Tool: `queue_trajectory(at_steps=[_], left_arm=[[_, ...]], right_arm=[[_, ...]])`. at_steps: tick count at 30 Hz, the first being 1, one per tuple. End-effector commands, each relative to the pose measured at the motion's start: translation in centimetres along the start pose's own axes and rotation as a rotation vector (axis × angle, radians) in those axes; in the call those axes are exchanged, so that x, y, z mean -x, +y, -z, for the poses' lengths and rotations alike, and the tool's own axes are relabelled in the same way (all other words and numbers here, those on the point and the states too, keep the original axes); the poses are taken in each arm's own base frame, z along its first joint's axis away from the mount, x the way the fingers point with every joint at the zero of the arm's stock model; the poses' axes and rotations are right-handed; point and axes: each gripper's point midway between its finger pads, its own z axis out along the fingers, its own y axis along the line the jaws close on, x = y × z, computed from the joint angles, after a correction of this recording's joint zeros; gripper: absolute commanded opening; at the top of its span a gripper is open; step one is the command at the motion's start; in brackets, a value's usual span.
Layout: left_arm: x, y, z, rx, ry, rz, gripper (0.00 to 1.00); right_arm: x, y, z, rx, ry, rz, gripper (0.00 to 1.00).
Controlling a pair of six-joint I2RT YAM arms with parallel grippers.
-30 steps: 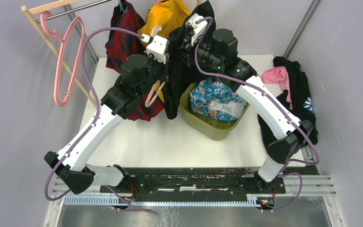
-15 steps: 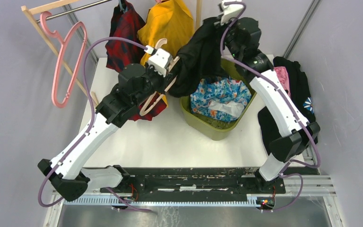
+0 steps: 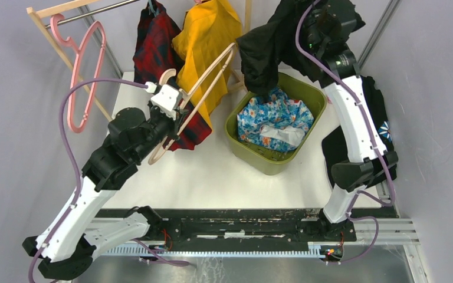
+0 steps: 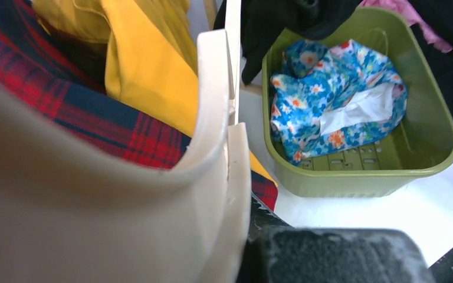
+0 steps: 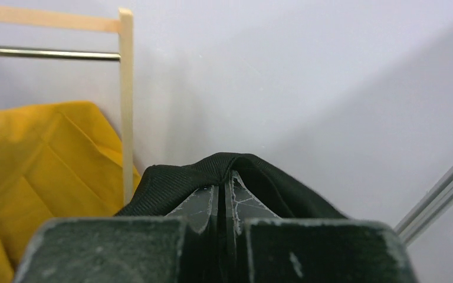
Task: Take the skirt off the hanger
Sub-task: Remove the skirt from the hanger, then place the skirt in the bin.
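The black skirt point(image 3: 265, 50) hangs in the air over the back rim of the green basket, bunched and free of the hanger. My right gripper point(image 5: 224, 194) is shut on a fold of the skirt's point(image 5: 171, 183) waistband, high at the back right. The cream hanger point(image 3: 203, 88) is bare and tilted, its long arm pointing up toward the skirt without touching it. My left gripper point(image 3: 174, 112) is shut on the hanger's point(image 4: 212, 118) neck, left of the basket, in front of the red plaid garment.
A green basket point(image 3: 298, 150) holds a floral cloth point(image 3: 271, 115). A yellow garment point(image 3: 209, 35) and a red plaid one point(image 3: 153, 50) hang from the rack rail point(image 3: 94, 12), beside a pink hanger point(image 3: 82, 71). Dark clothes point(image 3: 377, 106) and a pink cloth point(image 3: 345, 94) lie at right.
My right gripper has pulled the skirt up and to the right, off the hanger. My left arm has drawn back left with the now bare hanger.
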Motion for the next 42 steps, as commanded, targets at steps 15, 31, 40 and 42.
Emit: queue_trajectory(at_steps=[15,31,40,42], left_arm=[[-2.7,-0.4,-3.0,-0.010,0.042,-0.126,0.03],[-1.9,-1.1,-3.7,-0.046,0.014,-0.129,0.03],[-1.0,0.3,-2.4,0.019,0.014,-0.107,0.03],[-0.5,0.5,-2.3,0.026,0.011,-0.102,0.03]], right_arm=[[7.1,0.4,11.3,0.194,-0.076,-0.224,0.01],[-18.0,8.9,16.2,0.253,0.533,-0.450,0.01],[-34.0,14.3,20.0,0.240,0.950,-0.464,0.01],[-36.9,15.4,20.4,0.228,1.025,-0.478,0.01]])
